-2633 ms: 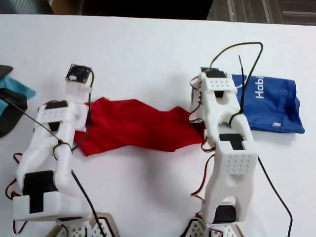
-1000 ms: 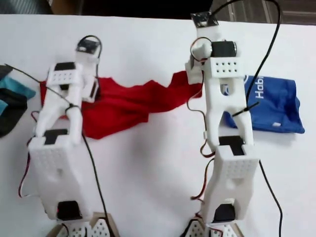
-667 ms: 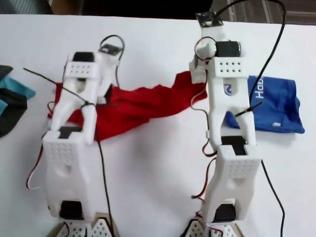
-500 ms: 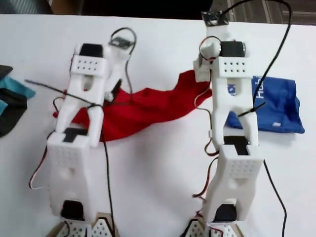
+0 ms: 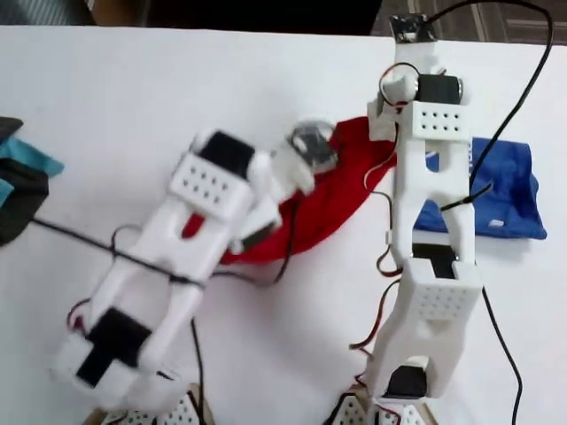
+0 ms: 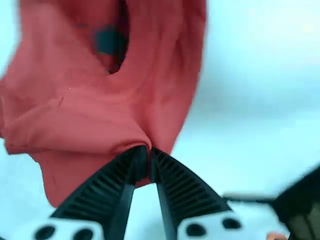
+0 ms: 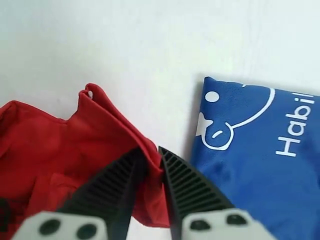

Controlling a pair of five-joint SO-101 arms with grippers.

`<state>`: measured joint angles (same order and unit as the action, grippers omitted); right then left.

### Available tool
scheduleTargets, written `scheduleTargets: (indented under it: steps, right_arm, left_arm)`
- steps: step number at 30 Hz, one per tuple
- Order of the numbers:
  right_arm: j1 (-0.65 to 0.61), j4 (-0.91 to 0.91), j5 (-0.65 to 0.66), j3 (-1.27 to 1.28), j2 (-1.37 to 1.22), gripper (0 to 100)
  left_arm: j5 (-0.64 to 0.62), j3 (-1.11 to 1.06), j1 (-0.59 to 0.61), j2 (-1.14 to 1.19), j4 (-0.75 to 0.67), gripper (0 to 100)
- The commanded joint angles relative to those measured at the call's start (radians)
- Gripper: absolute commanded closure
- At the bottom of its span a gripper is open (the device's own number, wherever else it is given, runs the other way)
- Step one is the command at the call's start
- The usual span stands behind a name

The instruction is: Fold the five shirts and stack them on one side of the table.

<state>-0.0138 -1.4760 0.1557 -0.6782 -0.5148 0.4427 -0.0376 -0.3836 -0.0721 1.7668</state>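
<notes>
Both grippers clamped on the red shirt, right of table centre.

Left gripper (image 6: 146,151): fingers closed, pinching a fold of the red shirt (image 6: 100,110) at one edge of the cloth. Right gripper (image 7: 150,152): fingers closed on the opposite edge, on the side facing the folded blue shirt (image 7: 250,165). The red shirt (image 5: 341,190) lies bunched between the two arms on the table (image 5: 133,88). The blue shirt (image 5: 496,190) lies just beside it, toward the right edge. Dark and teal garments (image 5: 18,186) lie at the left edge.
</notes>
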Motion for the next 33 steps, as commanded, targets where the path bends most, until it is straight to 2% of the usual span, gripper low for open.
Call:
scheduleTargets:
  steps: [1,4,8,11,13,16,20,24,27,31,33]
  right_arm:
    - [0.013,0.016,0.005,-0.048,0.008,97.8]
    - [0.013,0.016,0.005,-0.048,0.007,97.8]
    - [0.013,0.016,0.005,-0.048,0.007,97.8]
    - [0.013,0.016,0.005,-0.048,0.007,97.8]
    - [0.013,0.016,0.005,-0.048,0.007,97.8]
    - [0.013,0.016,0.005,-0.048,0.007,97.8]
    - [0.013,0.016,0.006,-0.048,0.008,97.8]
    - [0.013,0.015,0.006,-0.048,0.008,97.8]
    - [0.013,0.015,0.006,-0.048,0.008,97.8]
    - [0.013,0.015,0.006,-0.048,0.010,97.8]
    - [0.013,0.015,0.006,-0.048,0.010,97.8]
  left_arm:
    - [0.083,-0.110,-0.017,-0.160,0.009,97]
    - [0.123,-0.131,0.020,-0.241,0.011,94]
    - [0.164,-0.070,0.094,-0.354,0.011,80]
    - [0.184,0.038,0.146,-0.416,-0.025,80]
    - [0.161,0.071,0.189,-0.420,-0.115,81]
    - [0.084,-0.024,0.239,-0.364,-0.339,80]
    - [0.068,-0.216,0.261,-0.167,-0.601,80]
    - [0.069,-0.243,0.310,0.074,-0.755,80]
    - [0.069,-0.180,0.358,0.218,-0.746,80]
    - [0.087,-0.101,0.376,0.325,-0.605,81]
    - [0.129,-0.082,0.368,0.341,-0.528,85]
